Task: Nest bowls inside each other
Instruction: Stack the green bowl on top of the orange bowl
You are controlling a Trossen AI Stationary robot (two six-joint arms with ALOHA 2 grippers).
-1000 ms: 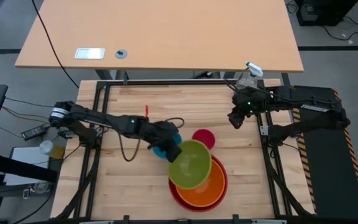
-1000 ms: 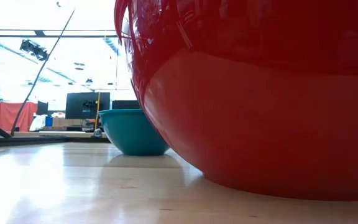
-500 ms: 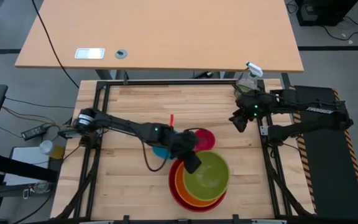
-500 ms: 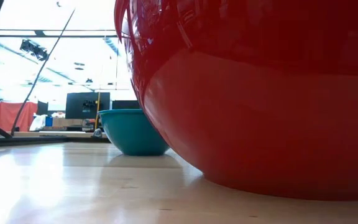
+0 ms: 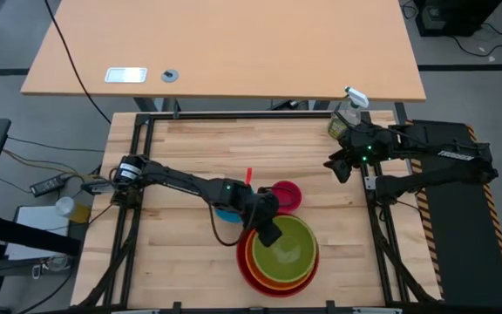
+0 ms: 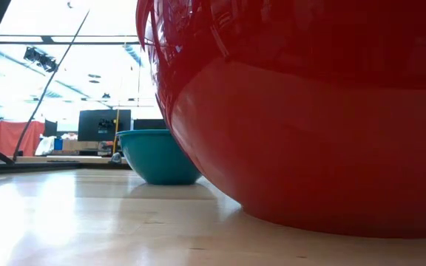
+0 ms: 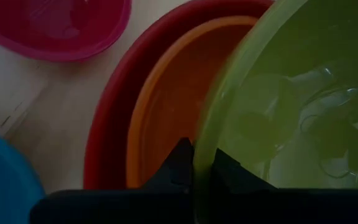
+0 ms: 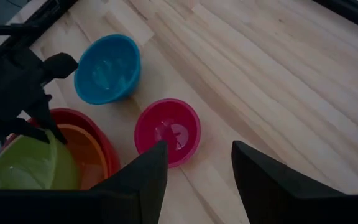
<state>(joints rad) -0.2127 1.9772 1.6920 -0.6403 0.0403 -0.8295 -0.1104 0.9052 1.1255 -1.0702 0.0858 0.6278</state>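
The red bowl (image 5: 244, 269) stands near the table's front edge with the orange bowl (image 5: 253, 255) inside it. The lime green bowl (image 5: 288, 253) lies in the orange one, and my left gripper (image 5: 269, 232) is shut on its rim. The blue bowl (image 8: 107, 67) and the small pink bowl (image 8: 168, 132) stand on their bases on the wood just beyond the stack. The left arm partly covers the blue bowl in the high view. My right gripper (image 8: 197, 180) hangs open and empty above the table's right side. The low view shows only the red bowl (image 6: 309, 111) and the blue bowl (image 6: 157, 155). My left gripper pinches the green bowl's rim (image 7: 202, 163) on the side toward the table's left, one finger inside the bowl and one outside. The fingers (image 7: 180, 167) slant down from the left. The bowl sits mouth up within the orange bowl; I cannot tell whether it rests there.
A clear spray bottle (image 5: 349, 109) stands at the table's far right corner, close to the right arm. Bare wood lies along the left half and the far side. A black frame runs around the table's edge.
My left gripper has carried the green bowl toward the table's right and near edge and down, from tilted over the stack's left rim to mouth up inside the orange bowl. It has stayed shut on the rim. My right gripper has barely moved.
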